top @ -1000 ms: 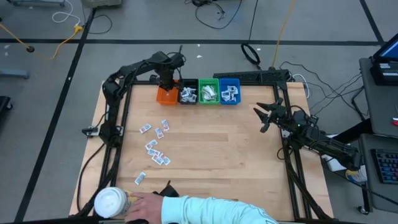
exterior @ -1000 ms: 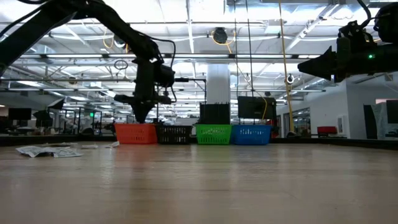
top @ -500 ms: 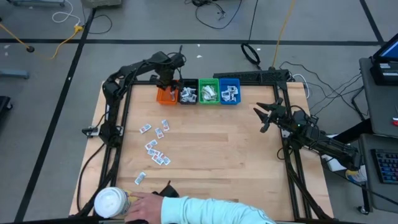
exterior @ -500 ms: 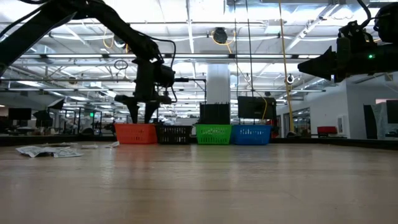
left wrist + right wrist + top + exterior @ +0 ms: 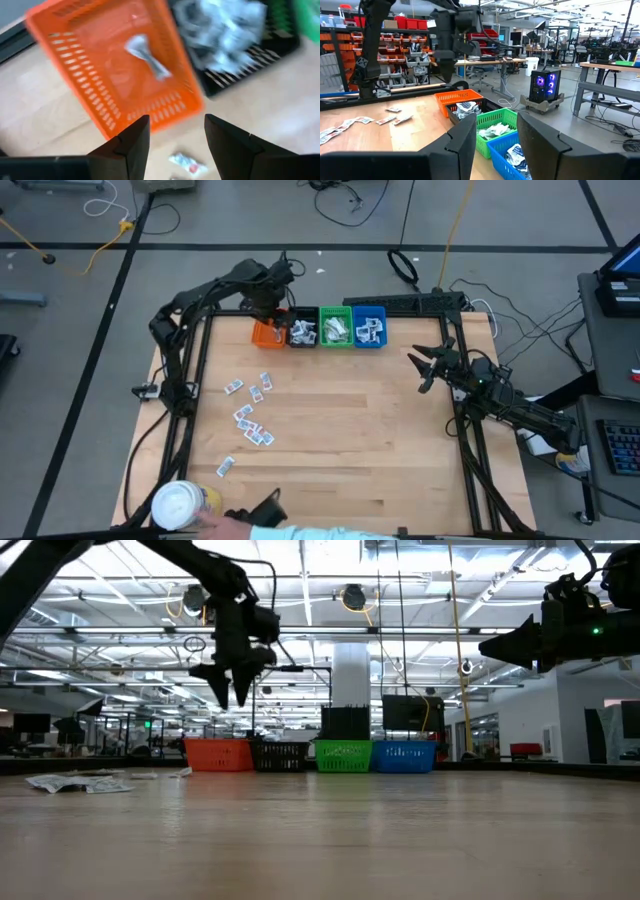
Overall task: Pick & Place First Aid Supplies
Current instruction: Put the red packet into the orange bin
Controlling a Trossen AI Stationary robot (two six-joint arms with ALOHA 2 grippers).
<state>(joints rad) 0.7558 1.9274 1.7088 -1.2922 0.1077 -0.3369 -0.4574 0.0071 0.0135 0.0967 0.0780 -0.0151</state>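
Packets (image 5: 249,418) look light, flat and slippery; pinch one at an edge. Left gripper (image 5: 229,692) hangs released above the orange bin (image 5: 267,333); right gripper (image 5: 428,368) waits, spread and empty.

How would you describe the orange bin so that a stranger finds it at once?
Look at the far edge of the wooden table, where four small plastic bins stand in a row. The orange bin is the leftmost, under the left gripper; unlike its full neighbours, it holds only one packet.
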